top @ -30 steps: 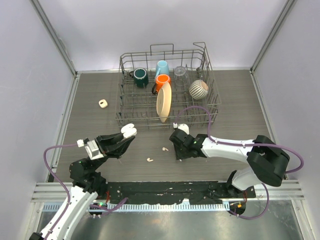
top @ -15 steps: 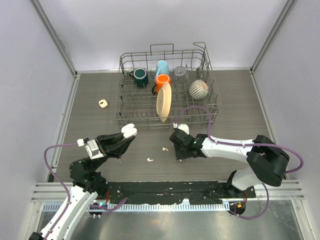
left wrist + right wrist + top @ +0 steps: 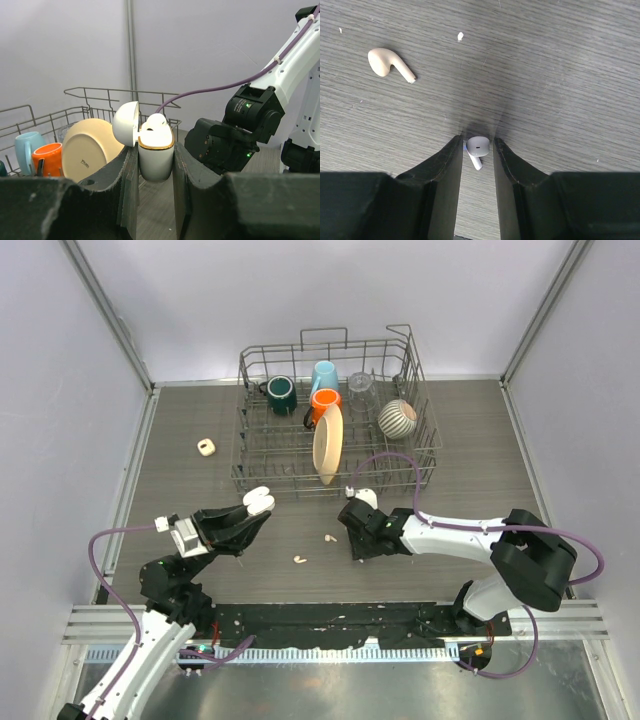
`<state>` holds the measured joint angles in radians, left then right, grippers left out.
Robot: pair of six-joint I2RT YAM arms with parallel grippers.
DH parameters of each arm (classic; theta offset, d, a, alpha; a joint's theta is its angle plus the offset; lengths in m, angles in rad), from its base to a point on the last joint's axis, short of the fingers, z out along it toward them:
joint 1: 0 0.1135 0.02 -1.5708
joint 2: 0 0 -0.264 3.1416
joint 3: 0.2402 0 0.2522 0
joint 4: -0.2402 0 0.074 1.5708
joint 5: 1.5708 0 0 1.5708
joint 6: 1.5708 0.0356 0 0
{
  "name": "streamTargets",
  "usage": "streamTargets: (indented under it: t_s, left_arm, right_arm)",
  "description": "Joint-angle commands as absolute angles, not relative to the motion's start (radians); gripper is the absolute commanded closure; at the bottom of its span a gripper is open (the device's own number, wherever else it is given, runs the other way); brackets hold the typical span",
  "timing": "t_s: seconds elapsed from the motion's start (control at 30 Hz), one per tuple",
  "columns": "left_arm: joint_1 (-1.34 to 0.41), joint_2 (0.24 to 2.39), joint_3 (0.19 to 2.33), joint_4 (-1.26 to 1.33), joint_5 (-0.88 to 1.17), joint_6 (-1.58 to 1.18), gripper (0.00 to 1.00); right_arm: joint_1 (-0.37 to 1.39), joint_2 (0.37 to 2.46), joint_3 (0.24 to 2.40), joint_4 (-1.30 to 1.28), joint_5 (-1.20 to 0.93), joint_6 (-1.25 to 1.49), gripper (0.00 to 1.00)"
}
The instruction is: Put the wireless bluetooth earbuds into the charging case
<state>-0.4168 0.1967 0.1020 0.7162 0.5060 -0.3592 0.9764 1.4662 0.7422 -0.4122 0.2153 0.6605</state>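
Right wrist: smooth wht earbud (image 3: 478, 146) in tool (image 3: 478, 140).

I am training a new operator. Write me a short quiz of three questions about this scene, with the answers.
1. True or false: the charging case held in the left pincer has its lid closed.
2. What sits between the fingers of the right pincer? A) a mug B) a white earbud C) a spoon
3. In the top view, how many loose earbuds lie on the table left of the right pincer?
Key: 1 false, the lid stands open. 2 B. 3 two.
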Motion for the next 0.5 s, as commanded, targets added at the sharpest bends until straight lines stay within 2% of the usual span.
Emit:
streamTargets:
  t_s: [0.0,0.17,0.3,0.47]
  left_arm:
    - [-0.419,0.201,0.126,0.769,0.505,-0.362,1.00]
    - [-0.419,0.199,0.124,0.767,0.506,-0.362,1.00]
    - [-0.417,0.201,0.126,0.767,0.506,-0.364,1.00]
    - [-0.417,0.201,0.126,0.767,0.505,-0.362,1.00]
  right_arm:
    - [0.983,1.482,0.744,-0.397,0.219,0.676,0.64]
    - [0.983,1.482,0.741,-0.396,0.221,0.680,0.67]
    - [0.983,1.482,0.742,-0.396,0.224,0.678,0.79]
    - [0.982,1.453,0.752,-0.400,0.242,0.677,0.85]
